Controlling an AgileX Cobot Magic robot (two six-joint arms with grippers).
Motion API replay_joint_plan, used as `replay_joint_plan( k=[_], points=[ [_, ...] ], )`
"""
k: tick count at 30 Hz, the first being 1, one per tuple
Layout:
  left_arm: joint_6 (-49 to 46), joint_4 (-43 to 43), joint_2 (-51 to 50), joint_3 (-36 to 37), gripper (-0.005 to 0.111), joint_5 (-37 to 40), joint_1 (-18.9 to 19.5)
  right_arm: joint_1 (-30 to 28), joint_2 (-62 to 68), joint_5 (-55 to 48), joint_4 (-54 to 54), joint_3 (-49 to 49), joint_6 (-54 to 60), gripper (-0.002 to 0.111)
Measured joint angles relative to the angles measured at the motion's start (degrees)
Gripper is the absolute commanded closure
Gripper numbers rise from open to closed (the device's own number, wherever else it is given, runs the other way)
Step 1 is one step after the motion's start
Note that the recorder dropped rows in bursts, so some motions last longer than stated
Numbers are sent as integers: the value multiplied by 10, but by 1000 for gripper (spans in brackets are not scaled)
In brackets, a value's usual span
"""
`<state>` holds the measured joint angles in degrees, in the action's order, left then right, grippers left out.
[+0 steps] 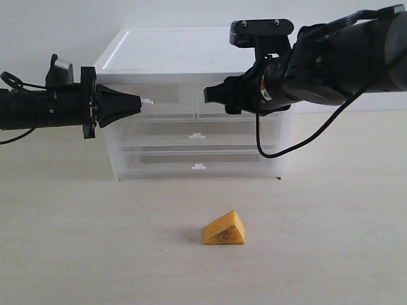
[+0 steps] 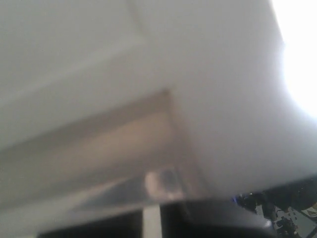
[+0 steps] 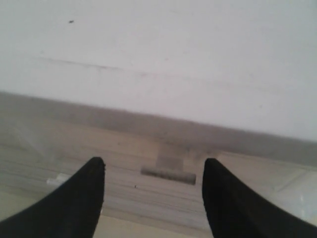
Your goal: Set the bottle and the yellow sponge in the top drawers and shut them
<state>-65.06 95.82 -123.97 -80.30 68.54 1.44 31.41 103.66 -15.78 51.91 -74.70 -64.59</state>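
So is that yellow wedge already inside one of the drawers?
No, the yellow sponge lies out on the table, in front of the chest.

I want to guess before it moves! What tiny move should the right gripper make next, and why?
Probably ease the right gripper forward onto the drawer handle. It is open, the handle sits just ahead between its fingers, and the yellow sponge lies on the table.
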Motion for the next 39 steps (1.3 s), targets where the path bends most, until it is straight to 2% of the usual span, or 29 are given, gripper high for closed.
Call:
replay_joint_plan(
  k=[8,25,37,39],
  points=[
    [-1,23,1,23,103,3,0,0,0,1,31,0,-29,55],
    [-18,10,61,93,103,7,-3,0,0,1,42,0,-33,55],
    [15,31,61,97,103,7,-6,0,0,2,42,0,-33,55],
    [20,33,61,98,99,8,-6,0,0,2,42,0,-33,55]
  ],
)
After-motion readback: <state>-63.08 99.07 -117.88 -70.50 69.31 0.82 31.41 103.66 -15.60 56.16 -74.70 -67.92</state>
